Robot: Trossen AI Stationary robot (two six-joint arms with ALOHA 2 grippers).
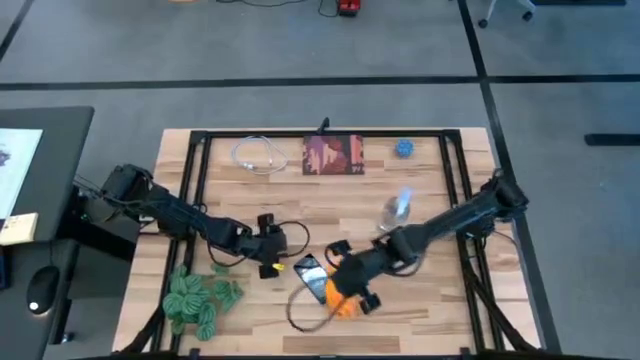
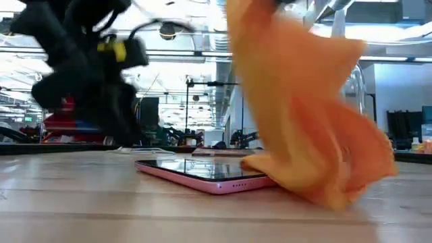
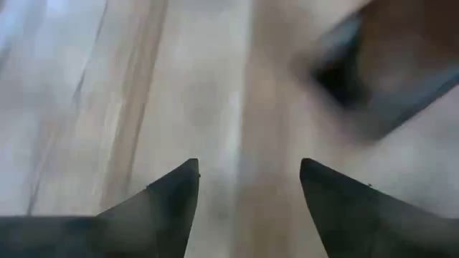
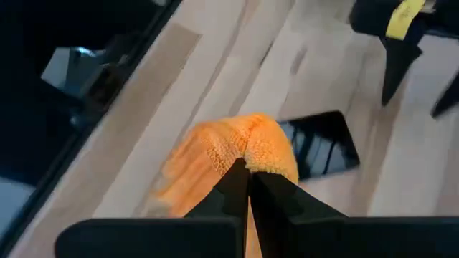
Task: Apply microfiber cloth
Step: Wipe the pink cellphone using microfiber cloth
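The orange microfiber cloth (image 2: 304, 115) hangs bunched from my right gripper (image 4: 247, 172), which is shut on it above the table's near middle. Its lower end rests on the table and against the near end of a black smartphone in a pink case (image 2: 202, 177), which lies flat on the wood. In the high view the cloth (image 1: 346, 302) shows just right of the phone (image 1: 311, 277). My left gripper (image 3: 247, 179) stands open just left of the phone, low over bare wood, with nothing between its fingers; the low view shows it as a dark shape (image 2: 88, 74). My right gripper pinches a bunched fold at the cloth's upper part (image 4: 251, 147) between its two fingers, several layers gathered together. The fingers come from above, slanting down. The cloth hangs slack below them, and its lower end (image 2: 317, 182) lies on the table by the phone.
A green leafy plant (image 1: 200, 298) lies at the near left. A white cable (image 1: 258, 155), a dark red-brown printed square (image 1: 333, 155) and a blue ball (image 1: 403, 148) lie along the far edge. A clear bottle (image 1: 395, 210) is at the centre right, and a black cable loop (image 1: 305, 318) by the phone.
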